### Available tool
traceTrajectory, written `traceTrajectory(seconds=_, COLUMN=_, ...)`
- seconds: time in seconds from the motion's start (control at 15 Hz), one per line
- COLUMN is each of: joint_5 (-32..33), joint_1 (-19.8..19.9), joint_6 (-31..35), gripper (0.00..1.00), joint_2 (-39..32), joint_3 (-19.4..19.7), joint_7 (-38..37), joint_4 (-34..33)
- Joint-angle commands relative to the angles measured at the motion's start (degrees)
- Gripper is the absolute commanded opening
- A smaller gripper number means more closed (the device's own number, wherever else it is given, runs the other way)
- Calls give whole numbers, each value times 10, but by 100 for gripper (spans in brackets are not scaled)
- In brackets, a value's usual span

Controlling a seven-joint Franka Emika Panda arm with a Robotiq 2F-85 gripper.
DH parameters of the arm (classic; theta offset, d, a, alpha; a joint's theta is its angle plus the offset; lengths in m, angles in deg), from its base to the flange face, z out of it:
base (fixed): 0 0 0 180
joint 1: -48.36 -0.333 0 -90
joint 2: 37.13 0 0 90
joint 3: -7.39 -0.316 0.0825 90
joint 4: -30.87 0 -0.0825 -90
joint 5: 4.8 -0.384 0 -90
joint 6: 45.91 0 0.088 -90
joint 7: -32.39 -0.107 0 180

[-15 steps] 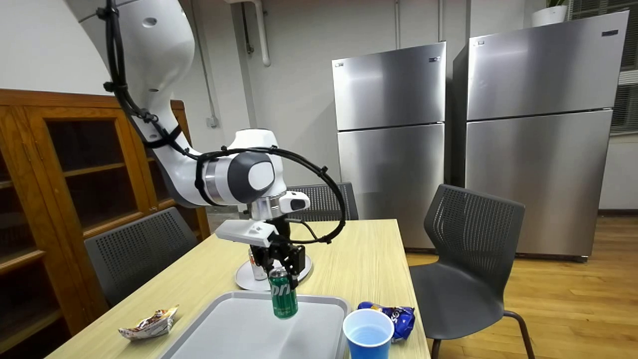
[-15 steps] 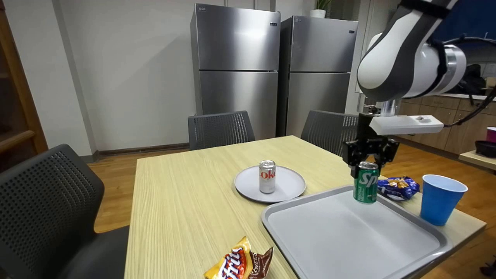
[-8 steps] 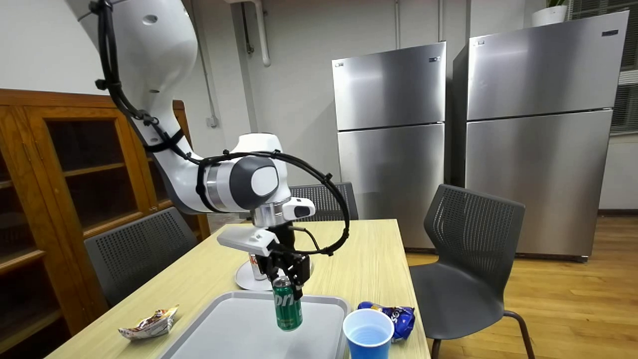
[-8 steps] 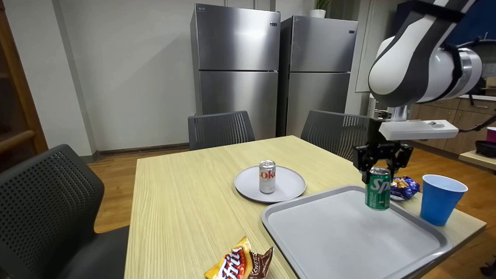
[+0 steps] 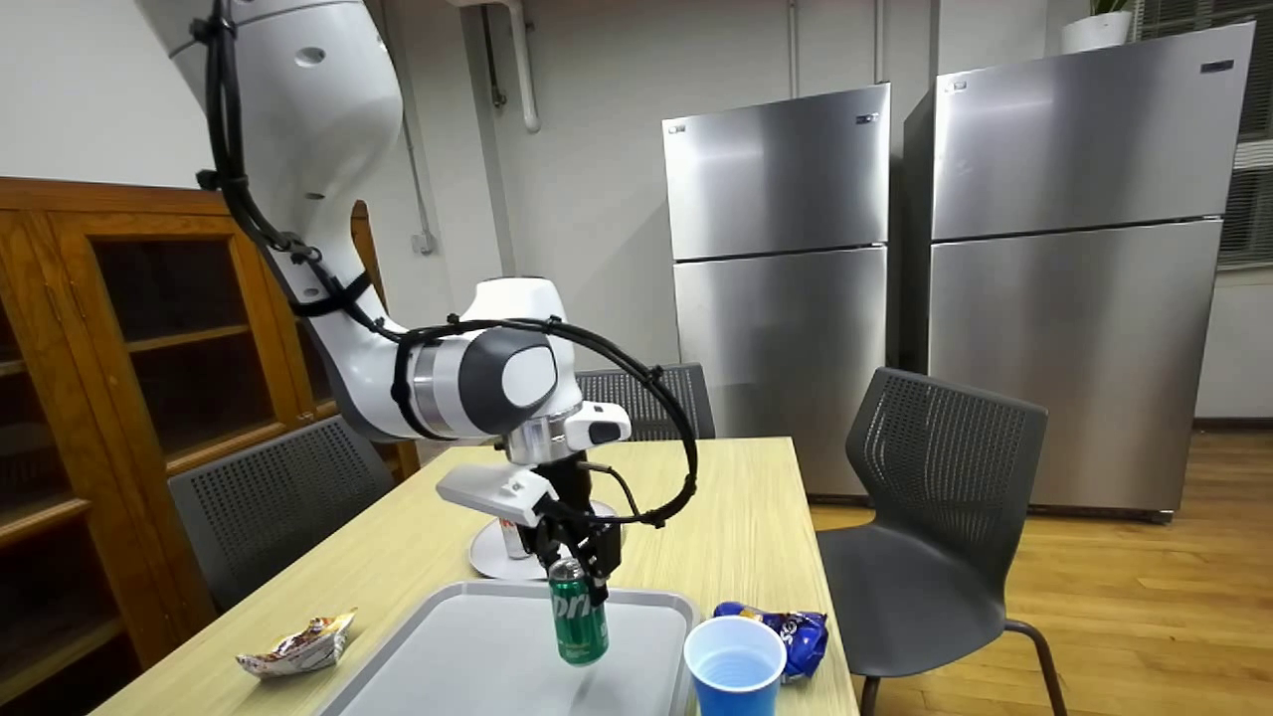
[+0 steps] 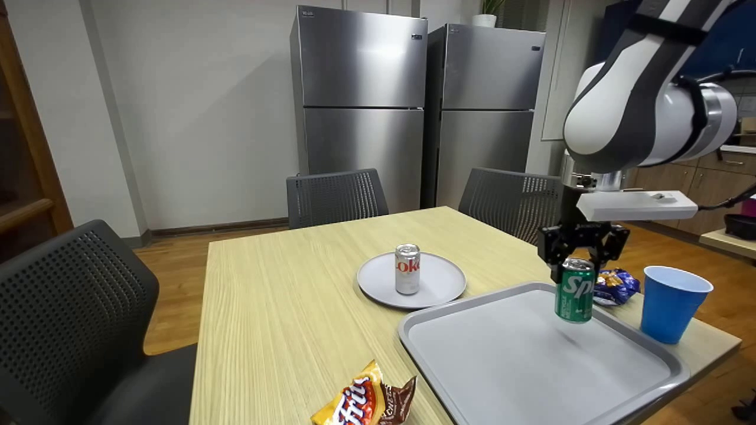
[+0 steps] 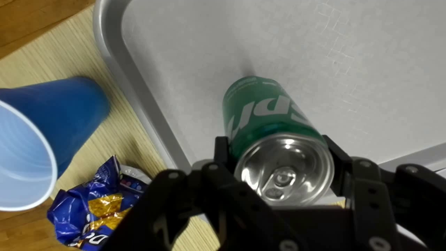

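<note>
Here, green Sprite can (image 7: 266, 111) between fingers (image 7: 221, 151), end effector (image 6: 577, 268) gripping it, tray (image 6: 514, 348) below.

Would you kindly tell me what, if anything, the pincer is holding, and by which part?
The pincer holds the green soda can by its side wall, gripped from two opposite sides near the top.

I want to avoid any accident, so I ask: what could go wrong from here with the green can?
The gripper holds the green can near its top, over the tray, so it might slip and drop. The blue cup stands beside the tray, close to the edge of the table; a sideways swing could perhaps knock it off.
</note>
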Motion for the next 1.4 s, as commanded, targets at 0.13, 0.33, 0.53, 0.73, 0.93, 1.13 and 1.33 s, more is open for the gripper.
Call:
traceTrajectory(seconds=0.13, joint_5=1, joint_1=3, joint_6=43, gripper=39, joint_2=-24, joint_3=-5, joint_7=-11, joint_4=2)
traceTrajectory(seconds=0.33, joint_5=-5, joint_1=2, joint_6=60, gripper=39, joint_2=-38, joint_3=-6, joint_7=-6, joint_4=1)
traceTrajectory(seconds=0.53, joint_5=-9, joint_1=1, joint_6=73, gripper=39, joint_2=-50, joint_3=-6, joint_7=-3, joint_4=0)
traceTrajectory(seconds=0.73, joint_5=-11, joint_1=0, joint_6=80, gripper=39, joint_2=-57, joint_3=-7, joint_7=-1, joint_4=0)
traceTrajectory(seconds=0.93, joint_5=-12, joint_1=-3, joint_6=77, gripper=91, joint_2=-56, joint_3=-8, joint_7=-1, joint_4=1)
traceTrajectory(seconds=1.13, joint_5=-13, joint_1=-7, joint_6=79, gripper=100, joint_2=-38, joint_3=-12, joint_7=0, joint_4=11)
traceTrajectory(seconds=1.33, joint_5=30, joint_1=-52, joint_6=71, gripper=100, joint_2=-4, joint_3=16, joint_7=-30, joint_4=25)
